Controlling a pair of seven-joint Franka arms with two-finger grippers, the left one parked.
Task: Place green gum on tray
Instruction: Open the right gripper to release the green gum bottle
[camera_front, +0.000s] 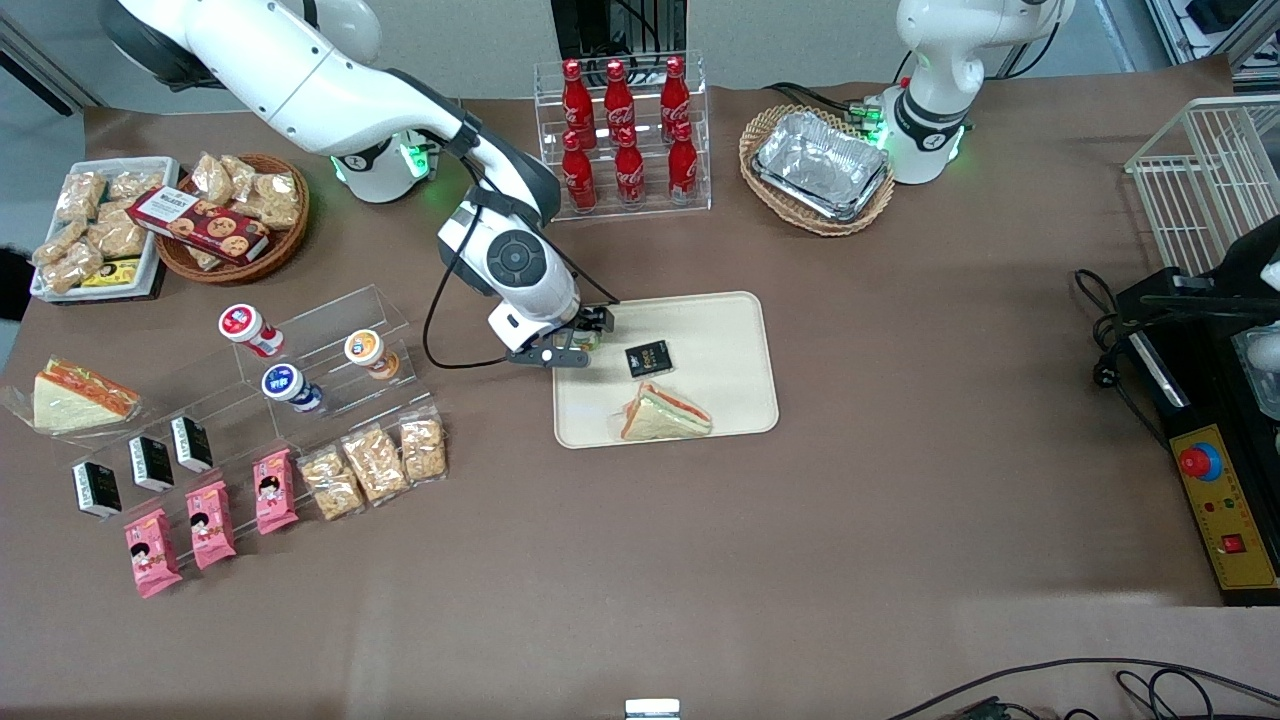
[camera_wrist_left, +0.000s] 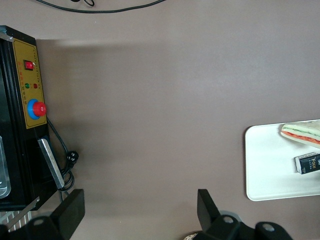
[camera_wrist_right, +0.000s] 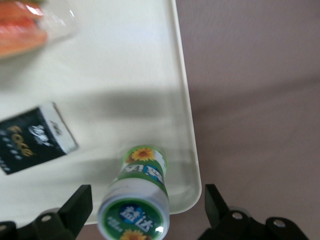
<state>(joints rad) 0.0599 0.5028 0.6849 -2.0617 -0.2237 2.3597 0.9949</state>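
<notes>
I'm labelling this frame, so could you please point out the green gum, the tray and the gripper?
green gum (camera_wrist_right: 134, 216): right wrist view, on its lid.
tray (camera_front: 730, 320): front view, on bare surface near a corner.
gripper (camera_wrist_right: 145, 205): right wrist view, midway between its open jaws, above the tray.

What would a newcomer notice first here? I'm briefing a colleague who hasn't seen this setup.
Probably the white arm stretched over the table, its gripper at the cream tray, jaws open either side of the green gum, which stands inside the tray's corner. Next, the wrapped sandwich and small black packet already on that tray, then the rack of red cola bottles farther from the front camera.
</notes>
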